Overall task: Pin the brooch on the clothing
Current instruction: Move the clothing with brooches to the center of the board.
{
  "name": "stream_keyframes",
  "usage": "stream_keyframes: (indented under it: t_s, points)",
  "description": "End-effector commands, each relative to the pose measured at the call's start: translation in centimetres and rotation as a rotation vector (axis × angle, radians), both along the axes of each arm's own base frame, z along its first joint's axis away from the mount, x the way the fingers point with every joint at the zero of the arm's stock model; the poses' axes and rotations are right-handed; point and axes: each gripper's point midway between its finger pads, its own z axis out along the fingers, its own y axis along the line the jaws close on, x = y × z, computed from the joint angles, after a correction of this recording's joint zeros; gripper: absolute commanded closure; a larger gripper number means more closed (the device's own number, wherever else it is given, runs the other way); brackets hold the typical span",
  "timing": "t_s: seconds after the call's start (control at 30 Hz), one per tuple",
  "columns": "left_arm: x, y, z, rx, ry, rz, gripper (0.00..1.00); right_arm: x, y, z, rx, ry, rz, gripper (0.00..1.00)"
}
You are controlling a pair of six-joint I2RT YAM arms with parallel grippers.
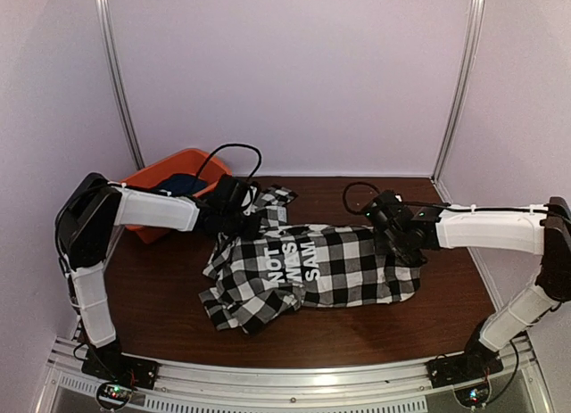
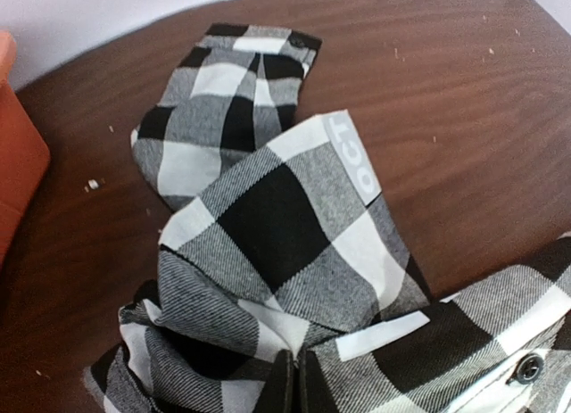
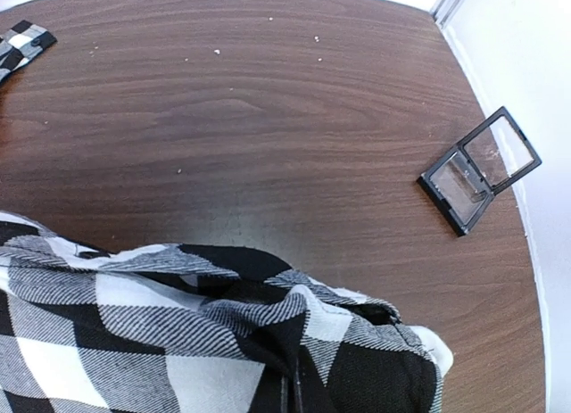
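Spanning left claw (image 2: 295, 384), right claw (image 3: 291, 388): shirt (image 1: 339, 263)

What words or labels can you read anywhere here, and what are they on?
"NOT" and "SAM": white block letters on the shirt's black panel.
The line between them: perhaps "WAS", too blurred to be sure.
Grey letters on the shirt's white strip, left wrist view: blurred, unreadable.
No other text shows.
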Motion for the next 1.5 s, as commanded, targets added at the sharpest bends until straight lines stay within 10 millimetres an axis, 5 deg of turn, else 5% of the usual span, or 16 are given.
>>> stream_keyframes:
  t_s: [0.0, 0.3, 0.43, 0.47, 0.53, 0.63, 0.77, 0.9, 1.07, 1.17, 1.47]
  points:
    - [4.2, 1.7, 3.0, 0.091, -0.145, 0.081, 1.0, 2.1, -2.1, 0.8, -0.134, -0.039, -0.083, 1.0]
    - [9.3, 1.6, 6.1, 0.192, -0.265, 0.133, 1.0, 6.0, -2.8, 2.6, -0.167, -0.119, -0.173, 1.0]
    - [11.5, 2.0, 5.0, 0.224, -0.226, 0.133, 1.0, 8.2, -2.7, 2.7, -0.163, -0.107, -0.154, 1.0]
    - [11.9, 2.1, 4.7, 0.231, -0.213, 0.136, 0.94, 8.7, -2.5, 2.3, -0.17, -0.091, -0.146, 0.94]
    - [12.0, 2.5, 4.4, 0.239, -0.201, 0.143, 0.47, 9.3, -2.2, 1.5, -0.189, -0.047, -0.128, 0.78]
    - [11.0, 2.9, 5.3, 0.224, -0.197, 0.141, 0.04, 8.5, -1.5, 0.6, -0.154, 0.011, -0.09, 0.57]
    - [7.8, 2.6, 8.2, 0.126, -0.177, 0.079, 0.02, 6.3, -0.6, 1.3, -0.05, 0.025, -0.036, 0.42]
    - [2.5, 1.3, 9.2, 0.05, -0.146, 0.02, 0.03, 3.2, 0.5, 1.9, 0.039, 0.025, 0.032, 0.4]
    - [-5.4, -3.7, 7.1, 0.004, -0.081, -0.15, 0.02, -0.6, 3.7, 2.0, 0.114, 0.014, 0.185, 0.41]
    - [-8.7, -5.0, 5.6, -0.024, -0.029, -0.204, 0.02, -2.0, 4.9, 1.3, 0.136, 0.025, 0.229, 0.4]
    - [-15.2, -1.9, 3.5, -0.228, 0.106, -0.105, 0.02, -3.0, 3.7, -1.4, 0.242, 0.039, 0.121, 0.39]
